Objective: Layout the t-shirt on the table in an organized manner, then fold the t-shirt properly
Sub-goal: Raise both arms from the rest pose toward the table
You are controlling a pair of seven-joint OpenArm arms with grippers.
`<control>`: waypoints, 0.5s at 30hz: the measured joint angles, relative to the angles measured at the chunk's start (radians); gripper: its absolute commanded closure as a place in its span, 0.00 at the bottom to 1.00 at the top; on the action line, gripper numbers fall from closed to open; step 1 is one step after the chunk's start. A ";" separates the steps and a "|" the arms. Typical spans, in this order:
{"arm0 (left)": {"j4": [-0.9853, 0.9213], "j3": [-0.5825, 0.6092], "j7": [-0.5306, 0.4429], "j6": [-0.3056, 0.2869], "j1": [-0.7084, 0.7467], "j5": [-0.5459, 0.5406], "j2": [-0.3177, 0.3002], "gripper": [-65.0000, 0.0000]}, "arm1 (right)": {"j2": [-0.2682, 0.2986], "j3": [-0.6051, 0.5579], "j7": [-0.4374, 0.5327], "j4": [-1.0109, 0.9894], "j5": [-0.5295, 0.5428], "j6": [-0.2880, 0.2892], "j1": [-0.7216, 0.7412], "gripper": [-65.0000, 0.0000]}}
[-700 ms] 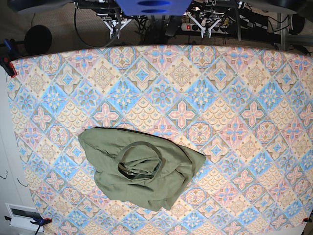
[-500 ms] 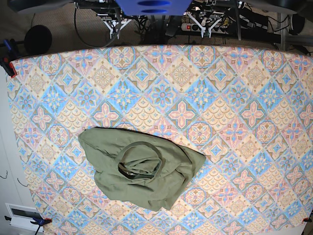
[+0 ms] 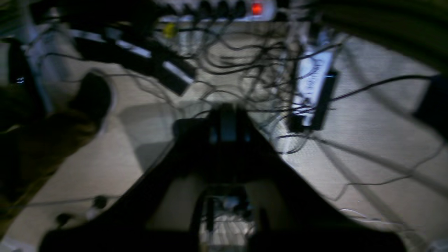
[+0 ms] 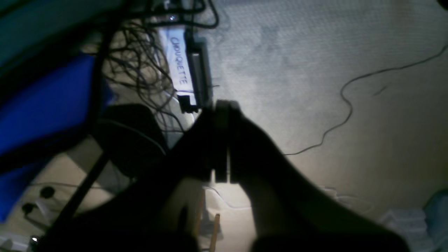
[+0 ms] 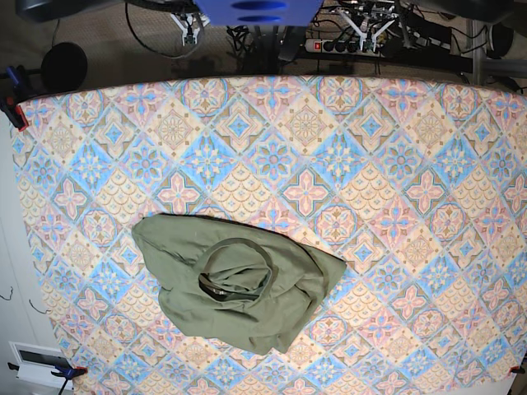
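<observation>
The olive-green t-shirt lies crumpled in a heap on the patterned table, front left of centre, its round collar facing up. Both grippers hang beyond the table's far edge, well away from the shirt. My left gripper is at the top right of the base view, my right gripper at the top left. In the left wrist view the left gripper is shut and empty over a cable-strewn floor. The right gripper is likewise shut on nothing. Neither wrist view shows the shirt.
Behind the table lie a power strip with a red switch and tangled cables. A black round object sits at the far left. A clamp holds the cloth at the left corner. A white box is at the lower left.
Both grippers have drawn back, further from the table's far edge. The t-shirt has not moved.
</observation>
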 measured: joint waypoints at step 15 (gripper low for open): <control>0.527 0.196 0.000 -0.001 0.342 -0.011 -0.145 1.00 | 0.069 0.177 -0.002 0.442 0.002 -0.003 -0.317 1.00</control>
